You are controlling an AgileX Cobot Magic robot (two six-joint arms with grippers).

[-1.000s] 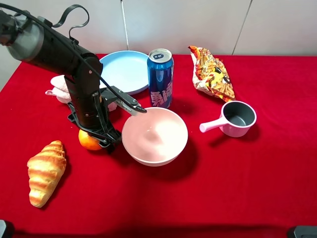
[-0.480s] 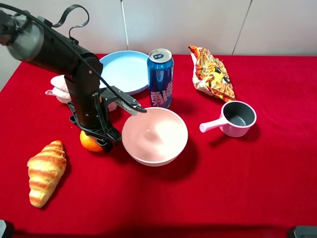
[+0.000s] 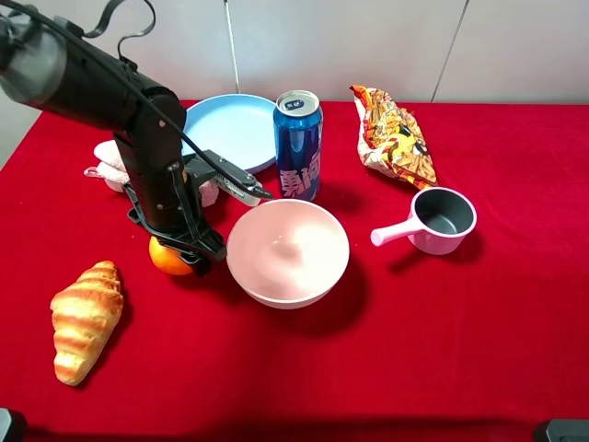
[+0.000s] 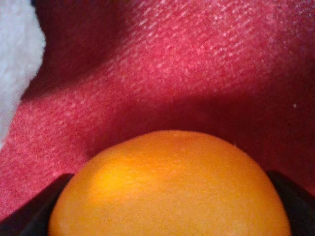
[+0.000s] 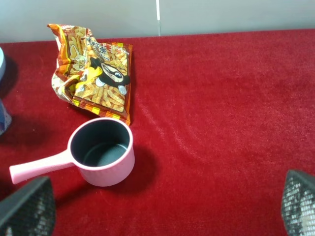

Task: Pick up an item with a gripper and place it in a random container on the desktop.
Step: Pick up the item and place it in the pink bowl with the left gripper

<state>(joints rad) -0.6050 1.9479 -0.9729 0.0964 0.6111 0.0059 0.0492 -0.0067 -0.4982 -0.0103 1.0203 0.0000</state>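
Note:
The orange item [image 3: 168, 260] sits at the red desktop [image 3: 442, 350], just left of the pale pink bowl, the container [image 3: 285, 290]. My left gripper [image 3: 179, 253] reaches down from above and is shut on it. In the left wrist view the orange [image 4: 170, 187] fills the lower half, with a dark finger [image 4: 29, 214] pressed to each side. My right gripper [image 5: 162, 211] is open over bare red cloth, its mesh-covered fingertips [image 5: 300, 204] far apart with nothing between them.
A croissant [image 3: 85, 318] lies at the front left. Behind the bowl stand a blue can [image 3: 299, 145] and a light-blue plate [image 3: 230, 129]. A snack bag [image 3: 394, 136] and a pink handled cup [image 3: 437, 221] are on the right. A white object [image 3: 110, 164] lies behind the left arm.
The left gripper's jaws have closed onto the orange, and the arm's wrist has risen slightly. The bowl and the other objects have not moved.

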